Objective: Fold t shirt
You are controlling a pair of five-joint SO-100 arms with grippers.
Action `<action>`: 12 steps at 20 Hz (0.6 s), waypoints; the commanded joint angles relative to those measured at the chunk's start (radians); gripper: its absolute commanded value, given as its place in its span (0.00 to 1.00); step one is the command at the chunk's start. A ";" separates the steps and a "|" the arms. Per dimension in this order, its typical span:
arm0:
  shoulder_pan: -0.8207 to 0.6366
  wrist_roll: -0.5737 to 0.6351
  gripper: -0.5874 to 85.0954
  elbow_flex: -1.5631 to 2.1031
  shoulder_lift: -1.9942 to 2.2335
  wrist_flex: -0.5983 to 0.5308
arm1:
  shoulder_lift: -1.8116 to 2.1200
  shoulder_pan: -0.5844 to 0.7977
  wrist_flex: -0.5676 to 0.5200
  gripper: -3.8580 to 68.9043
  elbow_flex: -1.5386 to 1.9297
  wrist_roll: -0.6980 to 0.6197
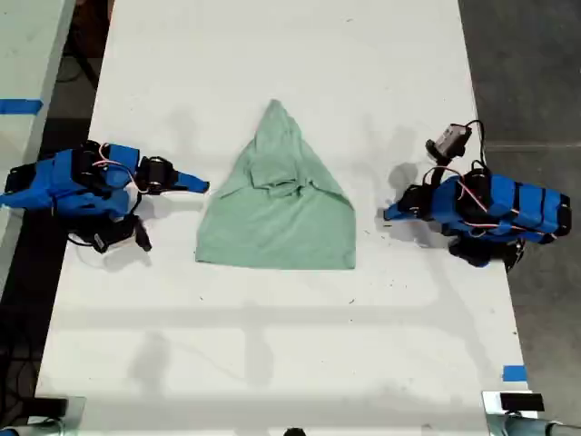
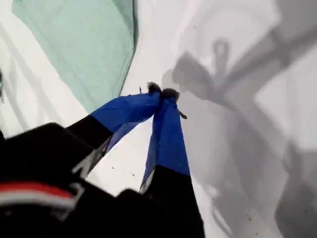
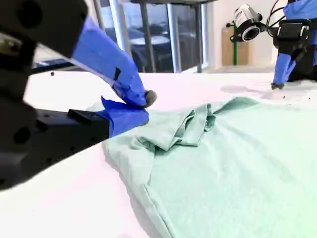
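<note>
T-shirt (image 1: 277, 204), a light, limp, wrinkled triangle mid-table (image 1: 272, 54) with its point at twelve o'clock in the exterior view, looks best pinched at a thin bottom corner, since my first gripper (image 2: 162, 92) and second gripper (image 3: 143, 106) both sit closed and empty beside it.

You are looking at a lab or robotics workroom. A long white counter (image 1: 272, 54) carries blue desktop arms with exposed wiring, and blue tape (image 1: 514, 373) marks its edge. A grey floor (image 1: 526, 73) runs beside it; large windows (image 3: 158, 34) stand behind.
</note>
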 commanded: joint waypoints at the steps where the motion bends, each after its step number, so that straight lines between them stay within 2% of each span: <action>1: -0.014 -0.012 0.01 0.011 0.006 0.003 | 0.012 0.002 0.058 0.05 0.005 0.077; 5: -0.015 -0.006 0.01 0.011 0.006 0.002 | -0.181 0.028 0.037 0.05 -0.135 0.081; 8: -0.014 -0.006 0.01 0.011 0.006 0.003 | -0.606 0.032 -0.100 0.09 -0.391 0.026; 12: -0.009 -0.006 0.01 0.011 0.006 0.005 | -1.103 0.000 -0.275 0.34 -0.653 -0.025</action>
